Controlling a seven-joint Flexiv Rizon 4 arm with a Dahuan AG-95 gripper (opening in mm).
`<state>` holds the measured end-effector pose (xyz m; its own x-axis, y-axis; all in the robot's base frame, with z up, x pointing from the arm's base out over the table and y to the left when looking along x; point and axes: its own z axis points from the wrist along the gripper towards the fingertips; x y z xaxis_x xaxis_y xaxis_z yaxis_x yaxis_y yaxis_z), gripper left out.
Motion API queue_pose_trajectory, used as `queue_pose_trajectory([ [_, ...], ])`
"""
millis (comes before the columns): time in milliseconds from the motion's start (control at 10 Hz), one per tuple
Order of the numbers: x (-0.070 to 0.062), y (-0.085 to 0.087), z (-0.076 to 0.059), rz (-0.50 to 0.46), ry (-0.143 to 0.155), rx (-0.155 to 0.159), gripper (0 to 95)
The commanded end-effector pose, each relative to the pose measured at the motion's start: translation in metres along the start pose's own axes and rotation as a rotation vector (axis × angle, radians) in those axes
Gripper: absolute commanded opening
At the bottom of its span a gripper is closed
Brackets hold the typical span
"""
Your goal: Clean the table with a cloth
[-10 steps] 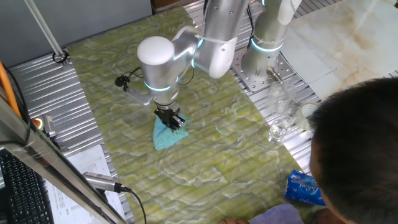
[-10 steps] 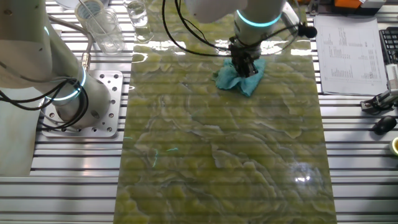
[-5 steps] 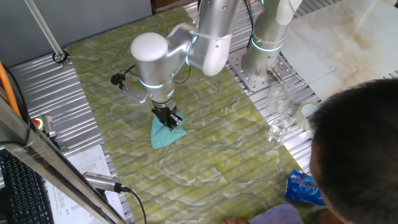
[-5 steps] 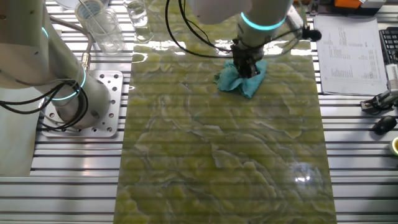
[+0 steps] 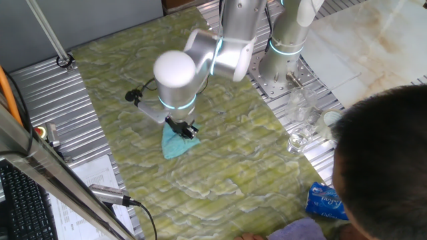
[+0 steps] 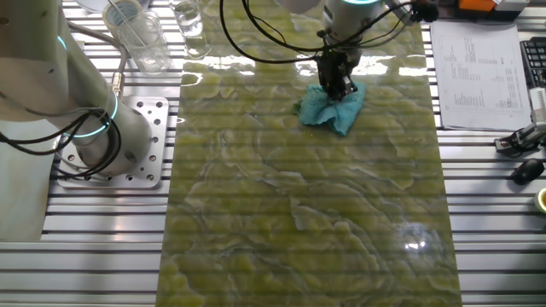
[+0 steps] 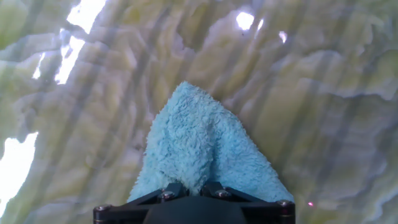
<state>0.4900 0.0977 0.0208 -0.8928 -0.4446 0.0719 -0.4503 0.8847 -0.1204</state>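
The gripper (image 5: pixel 181 127) is pinching the cloth (image 5: pixel 175 144) and has been holding it at nearly the same spot on the tabletop (image 5: pixel 227 167) over the past second.

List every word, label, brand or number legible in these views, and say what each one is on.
None can be read.
Blue packet: white lettering, too blurred to read.
Printed sheets: lines of text, too small to read.
Cloth, held by the gripper, and table: no print.
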Motion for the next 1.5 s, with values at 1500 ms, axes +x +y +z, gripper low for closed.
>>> queue_pose_trajectory([
  [1500, 0.019, -0.054, 0.009, -0.117, 0.005, 0.004, 0.0],
])
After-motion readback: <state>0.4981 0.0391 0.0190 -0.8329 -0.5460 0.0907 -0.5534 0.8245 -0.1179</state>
